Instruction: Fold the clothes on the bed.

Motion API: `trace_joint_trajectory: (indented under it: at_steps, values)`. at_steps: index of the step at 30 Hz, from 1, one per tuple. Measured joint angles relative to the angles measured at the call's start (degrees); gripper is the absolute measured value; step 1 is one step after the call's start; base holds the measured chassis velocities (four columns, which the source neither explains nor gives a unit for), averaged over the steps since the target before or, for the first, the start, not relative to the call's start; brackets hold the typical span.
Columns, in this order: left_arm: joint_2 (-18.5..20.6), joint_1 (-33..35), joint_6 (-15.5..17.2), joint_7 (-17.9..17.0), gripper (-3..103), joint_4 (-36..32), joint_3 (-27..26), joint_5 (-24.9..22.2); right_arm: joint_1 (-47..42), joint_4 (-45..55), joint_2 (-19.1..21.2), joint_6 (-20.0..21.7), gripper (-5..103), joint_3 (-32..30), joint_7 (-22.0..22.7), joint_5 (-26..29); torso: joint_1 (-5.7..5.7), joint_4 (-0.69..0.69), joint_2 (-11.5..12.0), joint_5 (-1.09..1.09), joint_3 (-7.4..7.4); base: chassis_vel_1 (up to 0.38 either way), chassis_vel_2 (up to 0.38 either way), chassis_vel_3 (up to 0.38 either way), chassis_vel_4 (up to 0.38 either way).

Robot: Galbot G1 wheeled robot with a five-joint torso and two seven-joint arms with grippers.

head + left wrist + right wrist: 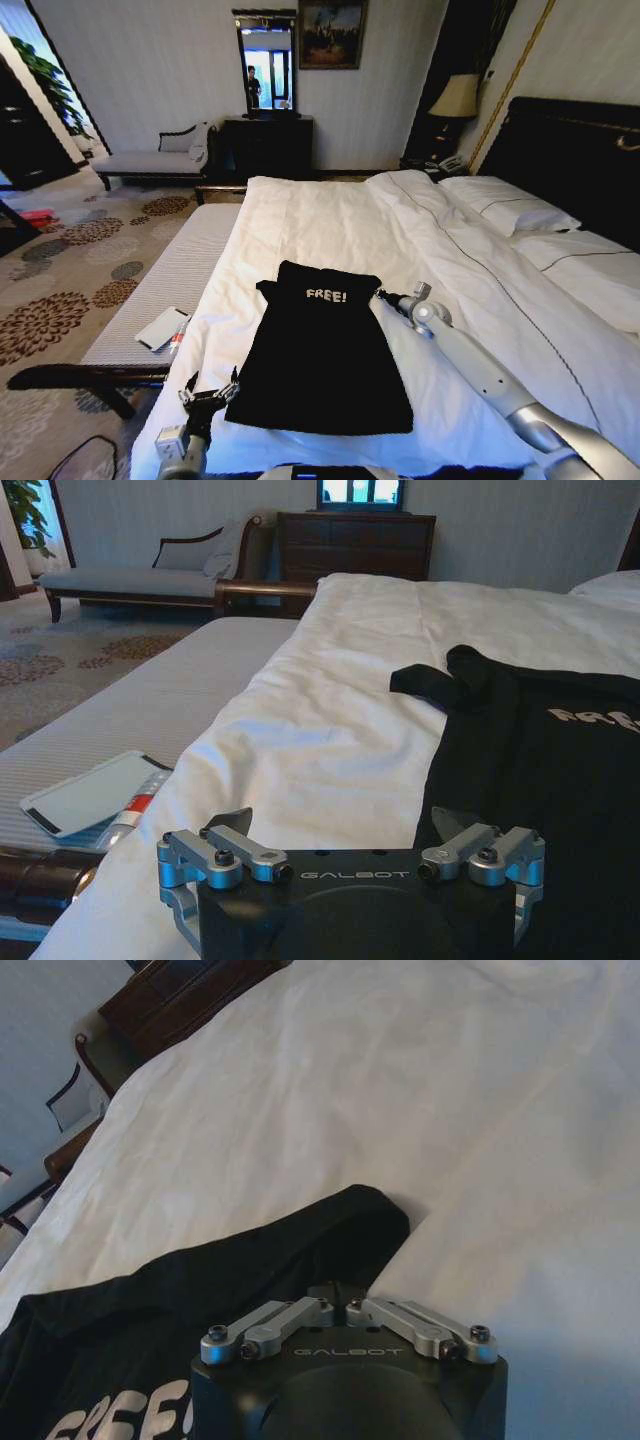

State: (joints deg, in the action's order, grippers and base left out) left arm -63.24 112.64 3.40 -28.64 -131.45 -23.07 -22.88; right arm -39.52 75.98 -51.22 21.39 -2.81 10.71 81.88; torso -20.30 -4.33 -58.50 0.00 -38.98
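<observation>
Head view: the clothes point(322, 350) lie flat on the bed's point(330, 220) near half, long axis near-to-far. Right gripper point(384, 295) pinches shut on the far right corner; left gripper point(208, 397), open and empty, sits at the near left corner.

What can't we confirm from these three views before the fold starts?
- Right gripper: right wrist view, fingers meet at the black garment's corner; whether fabric is pinched is hidden by the gripper body.
- Left gripper: head view, it sits at the garment's near corner; contact too small to tell. Left wrist view shows it open.
- Garment lettering: cut off by the edge in both wrist views.
- Bed's near edge: cut off in the head view.
</observation>
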Motion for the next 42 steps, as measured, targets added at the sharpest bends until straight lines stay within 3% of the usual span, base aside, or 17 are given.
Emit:
trace_joint_trajectory:
  at_steps: [5, 7, 11, 12, 17, 24, 26, 29, 35, 36, 37, 39, 42]
  values:
    - [0.0, 0.2, 0.0, 0.0, 100, 0.0, 0.1, 0.1, 0.9, -1.6, -0.3, 0.0, 24, 0.0, 0.0, 0.2, 0.0, 0.0, 0.0, 0.0, 0.0, 0.0, 0.0, 0.0, 0.0]
    - [0.0, 0.3, 0.0, 0.0, 100, 0.0, 0.1, 0.1, 1.1, -1.8, -0.4, 0.0, 24, 0.0, 0.0, 0.2, 0.0, 0.0, 0.0, 0.0, 0.0, 0.0, 0.0, 0.0, 0.0]
    - [0.0, 0.5, 0.0, 0.0, 100, -0.4, -0.1, 0.1, 1.7, -2.6, -1.0, 0.0, 45, 0.5, 0.5, 0.3, 0.0, 0.0, 0.0, 0.0, 0.0, 0.0, 0.0, 0.0, 0.0]
    - [0.0, 0.5, 0.0, 0.0, 100, -0.4, -0.1, 0.1, 1.7, -2.6, -1.0, 0.0, 45, 0.5, 0.5, 0.3, 0.0, 0.0, 0.0, 0.0, 0.0, 0.0, 0.0, 0.0, 0.0]
    - [0.0, 0.5, -0.1, 0.0, 100, -0.4, -0.1, 0.2, 1.2, -2.3, -1.6, -0.1, 67, 0.3, 1.3, 0.3, 0.0, 0.01, 0.0, 0.0, 0.0, 0.0, 0.0, 0.0, 0.0]
    - [-0.1, 0.5, -0.3, -0.2, 100, -0.5, -0.3, 0.2, 0.5, -2.7, -2.1, -0.7, 88, -1.1, 1.5, 0.4, 0.0, 0.0, 0.0, 0.0, 0.0, 0.0, 0.0, 0.0, 0.0]
    - [-0.1, 0.5, -0.3, -0.3, 100, -0.5, -0.2, 0.1, 1.3, -4.3, -2.5, -0.8, 101, -1.6, 1.6, 0.9, 0.0, 0.0, 0.0, 0.0, 0.0, 0.0, 0.0, 0.0, 0.0]
    - [0.0, 0.5, -0.3, -0.4, 100, -0.6, -0.2, 0.1, 1.7, -5.1, -2.6, -0.8, 99, -1.6, 1.6, 1.1, 0.0, 0.0, 0.0, 0.0, 0.0, 0.0, 0.0, 0.0, 0.0]
    - [0.3, 0.6, -0.3, -0.5, 100, -0.9, -0.3, 0.0, 2.4, -6.4, -3.8, -0.8, 73, -1.3, 1.7, 1.0, 0.0, 0.0, 0.0, 0.0, 0.0, 0.0, 0.0, 0.0, 0.0]
    - [0.3, 0.7, -0.3, -0.6, 100, -0.9, -0.3, 0.0, 2.4, -6.5, -4.0, -0.8, 73, -1.2, 1.7, 0.9, 0.0, 0.0, 0.0, -0.01, 0.0, 0.0, 0.0, 0.0, 0.0]
    - [0.3, 0.8, -0.3, -0.6, 100, -0.9, -0.4, 0.1, 2.3, -6.7, -4.4, -0.8, 62, -1.1, 1.7, 0.6, 0.0, 0.0, 0.0, 0.0, 0.0, 0.0, 0.0, 0.0, 0.0]
    - [0.3, 0.9, -0.3, -0.6, 100, -0.9, -0.4, 0.1, 2.4, -6.8, -4.6, -0.8, 62, -1.1, 1.7, 0.5, 0.0, 0.01, 0.0, 0.0, 0.0, 0.0, 0.0, 0.0, 0.0]
    - [0.2, 1.1, -0.2, -0.6, 100, -1.0, -0.4, 0.1, 2.7, -7.9, -5.0, -0.9, 45, -1.0, 1.6, 0.4, 0.0, 0.0, 0.0, 0.0, 0.0, 0.0, 0.0, 0.0, 0.0]
